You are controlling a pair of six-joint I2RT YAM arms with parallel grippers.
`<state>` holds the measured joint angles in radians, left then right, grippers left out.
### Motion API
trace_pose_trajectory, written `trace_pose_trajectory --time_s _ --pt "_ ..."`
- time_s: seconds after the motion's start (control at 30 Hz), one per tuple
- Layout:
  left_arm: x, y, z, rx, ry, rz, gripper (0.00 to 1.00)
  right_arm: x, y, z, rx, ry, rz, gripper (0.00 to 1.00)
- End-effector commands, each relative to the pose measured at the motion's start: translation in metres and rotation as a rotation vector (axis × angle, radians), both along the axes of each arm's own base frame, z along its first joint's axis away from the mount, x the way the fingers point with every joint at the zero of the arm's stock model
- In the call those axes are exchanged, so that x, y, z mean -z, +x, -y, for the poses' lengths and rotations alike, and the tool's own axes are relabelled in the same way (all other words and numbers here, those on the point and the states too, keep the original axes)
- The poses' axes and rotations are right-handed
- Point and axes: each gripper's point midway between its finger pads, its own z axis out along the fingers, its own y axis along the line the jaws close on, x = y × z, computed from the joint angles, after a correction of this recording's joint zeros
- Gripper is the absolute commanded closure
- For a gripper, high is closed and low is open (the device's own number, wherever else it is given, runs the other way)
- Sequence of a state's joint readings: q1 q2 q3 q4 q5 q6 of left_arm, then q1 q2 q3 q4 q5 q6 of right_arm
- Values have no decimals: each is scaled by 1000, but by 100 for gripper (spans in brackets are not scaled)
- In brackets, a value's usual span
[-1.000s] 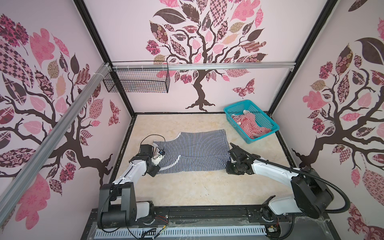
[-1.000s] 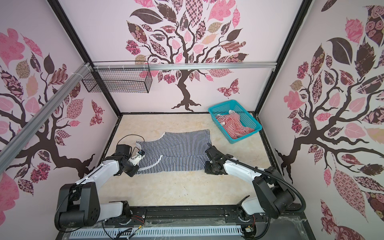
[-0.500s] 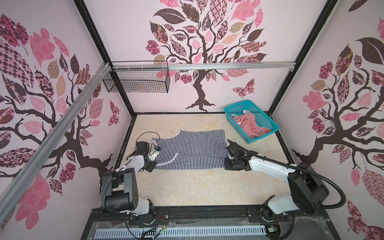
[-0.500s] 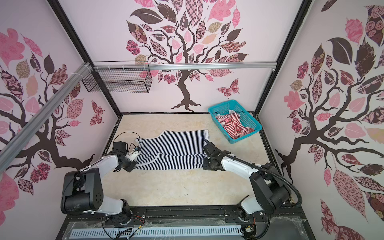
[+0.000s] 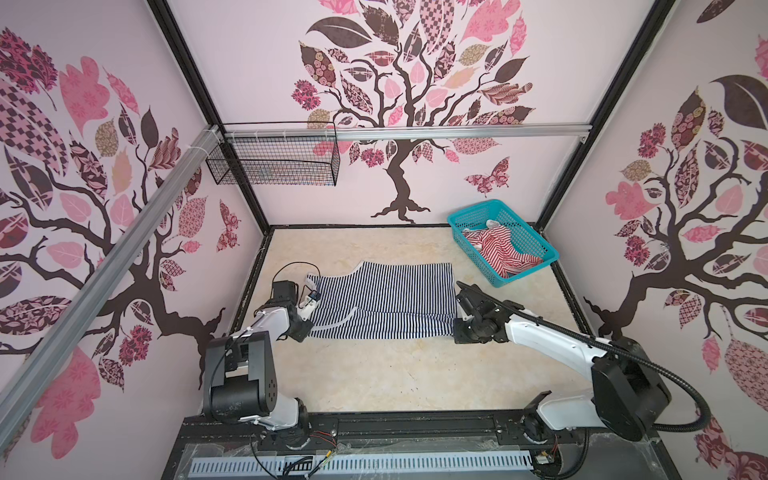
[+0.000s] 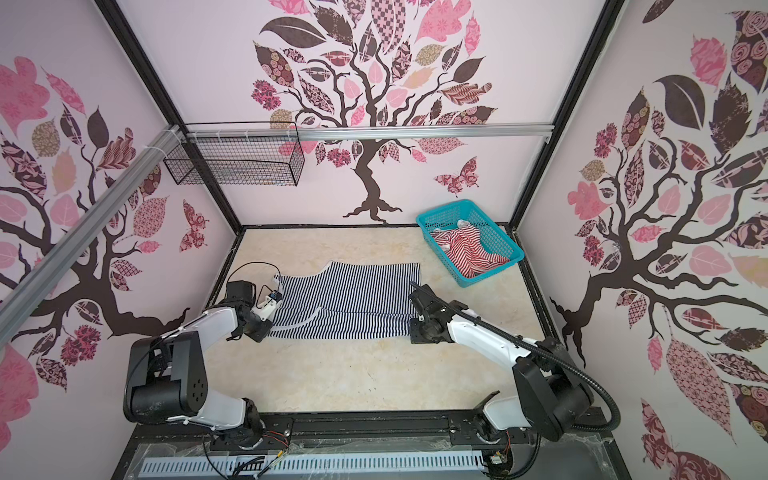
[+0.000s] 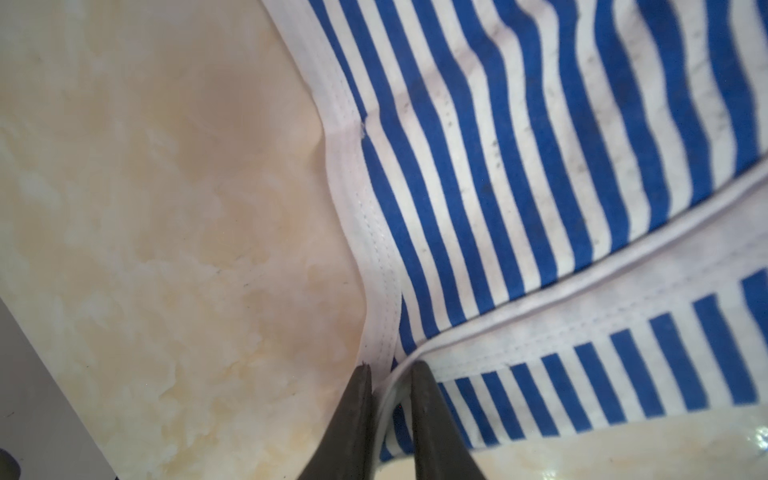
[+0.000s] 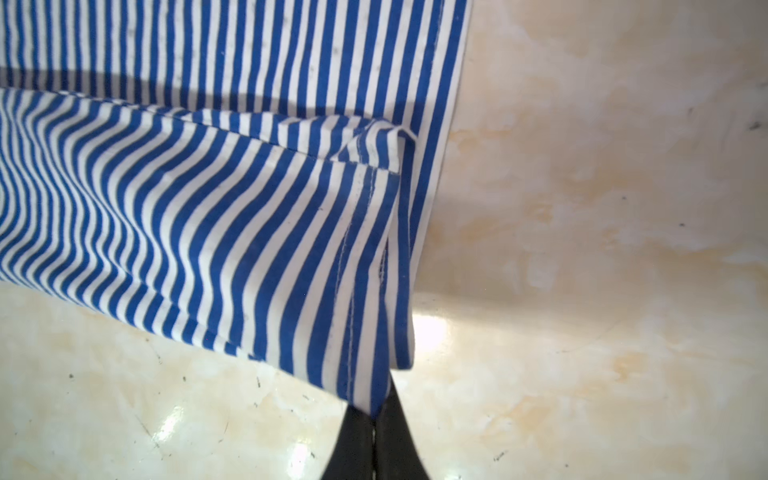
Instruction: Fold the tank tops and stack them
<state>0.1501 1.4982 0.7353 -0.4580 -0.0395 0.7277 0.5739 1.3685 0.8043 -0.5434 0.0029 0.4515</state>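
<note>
The navy-and-white tank top [image 5: 382, 299] [image 6: 349, 299] lies spread on the table, with its near part folded over as a flap. My left gripper [image 5: 309, 332] [image 6: 266, 332] [image 7: 388, 374] is at its near left corner, shut on the white edging [image 7: 382, 324]. At the near right corner, my right gripper [image 5: 455, 330] [image 6: 411, 332] [image 8: 376, 411] is shut on the hem, and the striped cloth [image 8: 208, 208] rises from its tips. The red-and-white tank top [image 5: 498, 253] [image 6: 467, 251] lies crumpled in the basket.
The teal mesh basket [image 5: 528, 272] [image 6: 490, 272] stands at the back right corner of the beige table [image 5: 374, 374] [image 6: 353, 374]. A black wire basket [image 5: 274, 162] [image 6: 232, 162] hangs on the back wall at the left. Walls enclose three sides.
The right gripper's jaws have shut on the hem corner. The left gripper has narrowed on the edging. Both grippers shifted a little at the top's near corners.
</note>
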Motion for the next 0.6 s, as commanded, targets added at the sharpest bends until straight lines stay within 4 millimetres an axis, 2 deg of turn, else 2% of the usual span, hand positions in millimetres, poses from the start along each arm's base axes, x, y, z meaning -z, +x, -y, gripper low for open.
trace_pose_trajectory --time_s 0.0,0.1,0.23,0.3,0.4,0.5,0.57 --pt "11 -11 -6 -11 18 -72 79 -7 -4 4 -10 -28 -24 100" --pt "10 -12 -7 -8 23 -73 79 9 -13 2 -15 -36 -79 99" --pt "9 -15 -8 0 40 -74 79 21 -24 2 -15 -57 -113 72" --pt "6 -17 -10 3 51 -68 79 19 -24 5 4 -67 -103 64" --pt "1 -19 -12 5 70 -54 78 6 -14 6 39 -60 -48 62" --pt "-6 -18 -16 -7 94 -34 78 -12 1 -10 53 15 9 64" --pt "-13 -14 -21 -32 117 -15 77 -24 13 -23 60 65 43 69"
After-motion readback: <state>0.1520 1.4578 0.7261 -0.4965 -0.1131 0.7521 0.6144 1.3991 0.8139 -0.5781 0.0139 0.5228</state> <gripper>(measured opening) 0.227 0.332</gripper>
